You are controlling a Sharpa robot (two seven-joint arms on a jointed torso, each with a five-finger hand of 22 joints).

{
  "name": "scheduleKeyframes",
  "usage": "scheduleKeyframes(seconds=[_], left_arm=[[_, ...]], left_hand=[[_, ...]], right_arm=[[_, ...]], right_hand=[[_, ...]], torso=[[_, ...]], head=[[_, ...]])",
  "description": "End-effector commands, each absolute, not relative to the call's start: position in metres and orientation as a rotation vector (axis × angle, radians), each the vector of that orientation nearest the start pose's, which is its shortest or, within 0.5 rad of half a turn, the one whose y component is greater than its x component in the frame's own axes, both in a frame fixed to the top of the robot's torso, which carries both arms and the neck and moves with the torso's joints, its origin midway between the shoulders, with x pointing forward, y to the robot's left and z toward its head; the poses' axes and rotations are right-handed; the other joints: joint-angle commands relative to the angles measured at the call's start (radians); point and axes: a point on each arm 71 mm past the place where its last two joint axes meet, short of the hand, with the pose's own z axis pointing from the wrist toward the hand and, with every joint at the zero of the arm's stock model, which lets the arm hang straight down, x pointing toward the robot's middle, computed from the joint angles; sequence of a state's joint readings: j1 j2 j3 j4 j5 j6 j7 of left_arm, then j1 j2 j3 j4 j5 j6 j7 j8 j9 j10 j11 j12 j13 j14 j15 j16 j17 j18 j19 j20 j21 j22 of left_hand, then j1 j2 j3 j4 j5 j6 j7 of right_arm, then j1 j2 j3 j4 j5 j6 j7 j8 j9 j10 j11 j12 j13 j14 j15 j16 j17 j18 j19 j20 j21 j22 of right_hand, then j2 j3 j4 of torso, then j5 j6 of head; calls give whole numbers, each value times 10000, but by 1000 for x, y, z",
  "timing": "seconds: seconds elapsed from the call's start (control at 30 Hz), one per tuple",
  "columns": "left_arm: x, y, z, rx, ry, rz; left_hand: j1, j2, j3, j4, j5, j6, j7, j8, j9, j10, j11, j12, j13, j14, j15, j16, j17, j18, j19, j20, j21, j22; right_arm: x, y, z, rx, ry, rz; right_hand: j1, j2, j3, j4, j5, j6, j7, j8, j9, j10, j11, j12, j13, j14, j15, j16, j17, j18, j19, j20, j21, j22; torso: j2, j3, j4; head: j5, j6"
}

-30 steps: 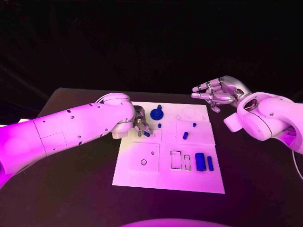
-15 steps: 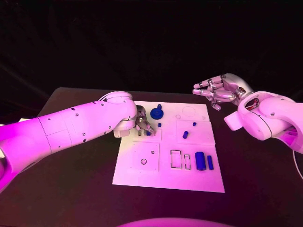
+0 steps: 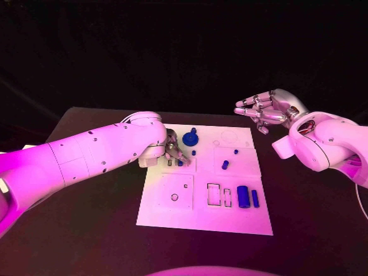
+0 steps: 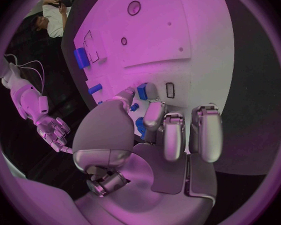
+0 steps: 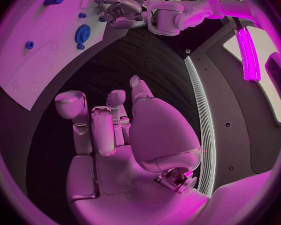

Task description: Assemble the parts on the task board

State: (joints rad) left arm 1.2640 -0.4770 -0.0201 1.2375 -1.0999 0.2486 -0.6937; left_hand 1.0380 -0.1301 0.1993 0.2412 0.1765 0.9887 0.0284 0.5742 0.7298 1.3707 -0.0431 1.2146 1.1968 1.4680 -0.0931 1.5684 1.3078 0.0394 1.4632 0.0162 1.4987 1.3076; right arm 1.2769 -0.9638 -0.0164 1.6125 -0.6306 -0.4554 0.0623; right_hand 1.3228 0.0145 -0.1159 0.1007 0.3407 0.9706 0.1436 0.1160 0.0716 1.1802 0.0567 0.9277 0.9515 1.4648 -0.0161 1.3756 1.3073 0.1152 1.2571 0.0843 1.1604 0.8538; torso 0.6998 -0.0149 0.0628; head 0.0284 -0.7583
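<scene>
left robot hand [image 3: 172,150]: down on the task board [image 3: 167,207] at about 10 o'clock from its centre, fingertips beside a small blue part [image 4: 142,91]. Wrist cam shows the thumb and one finger apart, the thumb tip by that little block, other fingers hanging loose just beside it.

right robot hand [image 3: 265,112]: parked in the air off the board's far corner, roughly 1 o'clock. Fingers half curled, spread apart, nothing in them, so it's just idle.

small blue part: sitting at the fingertips next to a narrow slot outline [image 4: 170,89] on the board. Can't honestly tell if it's already seated or just touching the surface.

other parts: blue gear [image 3: 190,138] at 12 o'clock from my left fingers, a short peg [image 3: 225,164] near board centre, and the bigger blue block [image 3: 243,196] with a thin bar [image 3: 255,198] beside it at about 4 o'clock.

table [image 3: 84,236]: black, board lying flat mid-table.

step: I'd say I'm mid-placement with this one small piece, lots of the assembly left since most parts lie loose.

next: probably line the piece up square with its slot, then press it home. Risk is it tipping sideways as I press, it's tiny.
</scene>
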Motion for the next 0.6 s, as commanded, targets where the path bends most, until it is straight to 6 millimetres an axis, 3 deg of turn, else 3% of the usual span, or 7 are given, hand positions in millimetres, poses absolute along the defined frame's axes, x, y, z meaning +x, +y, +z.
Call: scheduleKeyframes(seconds=[0.03, 0.2, 0.3, 0.4, 0.57, 0.6], left_arm=[[524, 119, -218, -794, 24080, -2297], [525, 124, -216, -945, 23975, -2261], [526, 126, -214, -1049, 23919, -2266], [528, 129, -212, -1131, 23796, -2214], [530, 133, -206, -1341, 23522, -2299], [531, 133, -204, -1400, 23457, -2337]], left_hand=[[55, 163, -260, 101, -160, 57, -68, -88, 17, 93, -16, 54, 17, 1028, -89, 24, 2629, -168, 712, -77, 35, 1844], [165, 255, -657, 309, -501, 111, -86, -87, 25, 134, -36, 92, 48, 1028, -101, 24, 2629, -174, 725, -89, 52, 1872], [193, 274, -760, 359, -549, 125, -91, -85, 28, 149, -40, 109, 63, 1028, -105, 24, 2629, -178, 733, -92, 64, 1889], [201, 280, -861, 405, -578, 131, -94, -83, 33, 163, -44, 129, 81, 1028, -108, 24, 2629, -191, 754, -95, 102, 1934], [184, 290, -1069, 469, -635, 126, -95, -83, 41, 144, -47, 88, 33, 1028, -111, 24, 2629, -197, 767, -100, 123, 1960], [181, 289, -1105, 473, -642, 116, -92, -86, 42, 129, -46, 63, 7, 1028, -110, 24, 2629, -201, 773, -100, 134, 1973]], right_arm=[[487, -244, -131, 6125, 15325, 10678], [487, -244, -131, 6133, 15363, 10666], [487, -244, -131, 6125, 15386, 10650], [488, -244, -132, 6107, 15400, 10622], [489, -244, -132, 6092, 15418, 10580], [489, -245, -132, 6093, 15415, 10565]], right_hand=[[-82, 60, -64, -3, 64, -55, 5, 65, -7, -101, 3, -68, -28, 443, -34, -66, 71, 191, -88, 9, -75, -27], [-96, 60, -81, 12, 62, -60, 6, 66, -8, -116, 4, -85, -47, 439, -32, -78, 59, 193, -94, 10, -85, -39], [-96, 60, -81, 12, 62, -60, 6, 66, -8, -116, 4, -85, -47, 439, -32, -78, 59, 193, -94, 10, -85, -39], [-113, 62, -100, 30, 59, -65, 8, 67, -8, -135, 6, -109, -73, 429, -30, -108, 25, 199, -110, 11, -109, -74], [-92, 47, -118, 22, 46, -75, 8, 67, -9, -156, 5, -128, -96, 421, -29, -126, 8, 205, -128, 13, -135, -110], [-75, 38, -125, 13, 38, -80, 7, 67, -10, -161, 5, -131, -100, 419, -29, -130, 5, 206, -129, 13, -140, -114]], torso=[[9, -8, -1], [12, -10, 3], [15, -13, -1], [20, -5, -13], [8, -14, 17], [10, -13, 11]], head=[[-3, 14], [-16, 16], [-71, 15], [-12, 44], [-52, 23], [-11, 81]])
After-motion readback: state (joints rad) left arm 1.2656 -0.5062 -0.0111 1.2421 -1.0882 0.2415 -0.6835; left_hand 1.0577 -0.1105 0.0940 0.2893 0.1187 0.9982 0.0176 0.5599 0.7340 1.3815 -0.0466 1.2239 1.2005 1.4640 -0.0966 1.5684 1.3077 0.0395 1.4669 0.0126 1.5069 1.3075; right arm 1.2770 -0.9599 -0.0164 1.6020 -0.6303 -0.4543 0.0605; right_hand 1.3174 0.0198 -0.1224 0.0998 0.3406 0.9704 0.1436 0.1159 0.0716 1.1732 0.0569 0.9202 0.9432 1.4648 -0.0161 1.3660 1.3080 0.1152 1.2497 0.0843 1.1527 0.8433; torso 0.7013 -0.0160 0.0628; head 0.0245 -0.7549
